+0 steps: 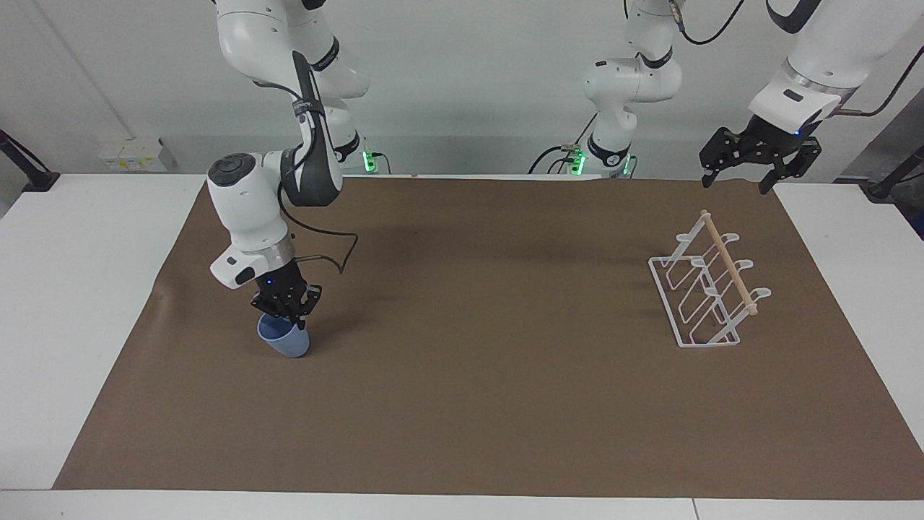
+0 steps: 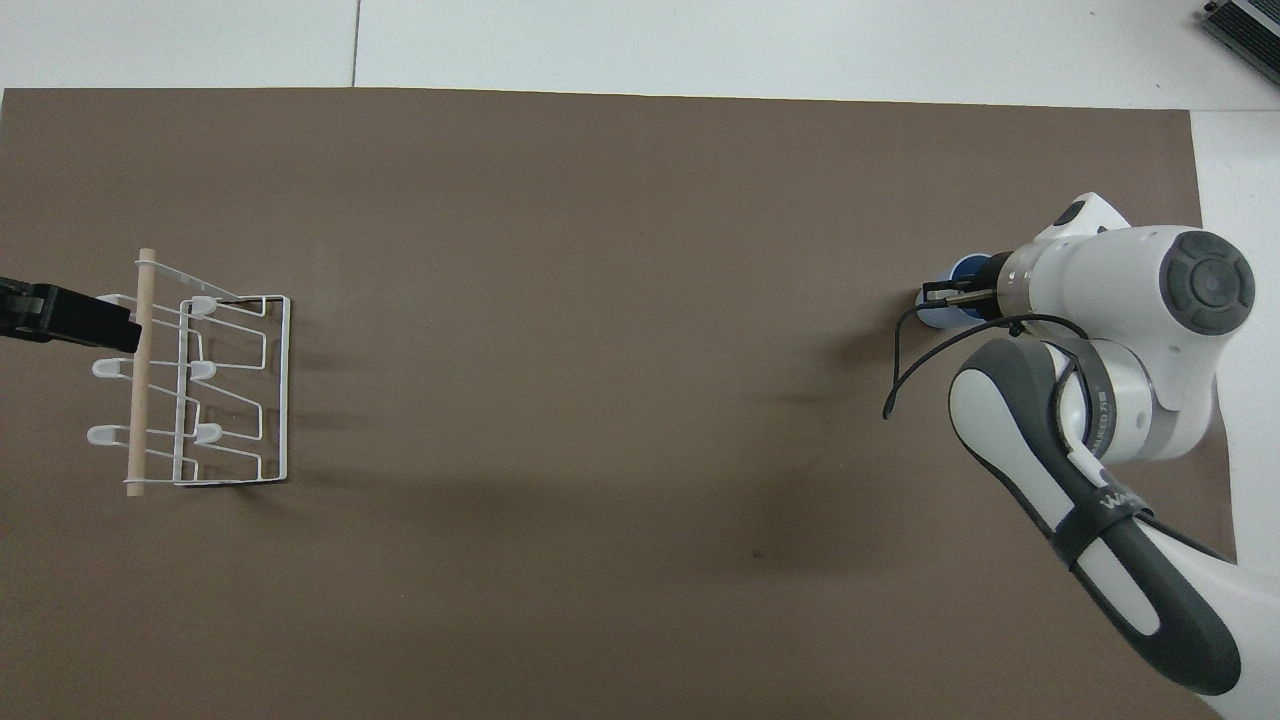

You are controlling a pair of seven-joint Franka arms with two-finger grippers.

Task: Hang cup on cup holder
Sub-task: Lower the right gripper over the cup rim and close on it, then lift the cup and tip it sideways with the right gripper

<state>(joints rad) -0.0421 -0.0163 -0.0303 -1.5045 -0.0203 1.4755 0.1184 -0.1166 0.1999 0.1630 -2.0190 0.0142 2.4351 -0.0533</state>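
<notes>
The light-blue cup (image 1: 284, 341) is at the right arm's end of the brown mat, tilted, with its mouth toward the gripper. My right gripper (image 1: 287, 318) is shut on the cup's rim from above; I cannot tell whether the base still touches the mat. In the overhead view the right gripper (image 2: 948, 293) and wrist cover most of the cup (image 2: 932, 314). The white wire cup holder (image 1: 711, 289) with its wooden dowel stands at the left arm's end, with no cup on it, and also shows in the overhead view (image 2: 200, 390). My left gripper (image 1: 738, 180) (image 2: 60, 315) waits open in the air, over the mat's edge by the rack.
The brown mat (image 1: 476, 375) covers most of the white table (image 1: 79, 289). A black cable (image 1: 339, 249) loops from the right wrist. A small white box (image 1: 131, 154) stands at the table's edge near the right arm's base.
</notes>
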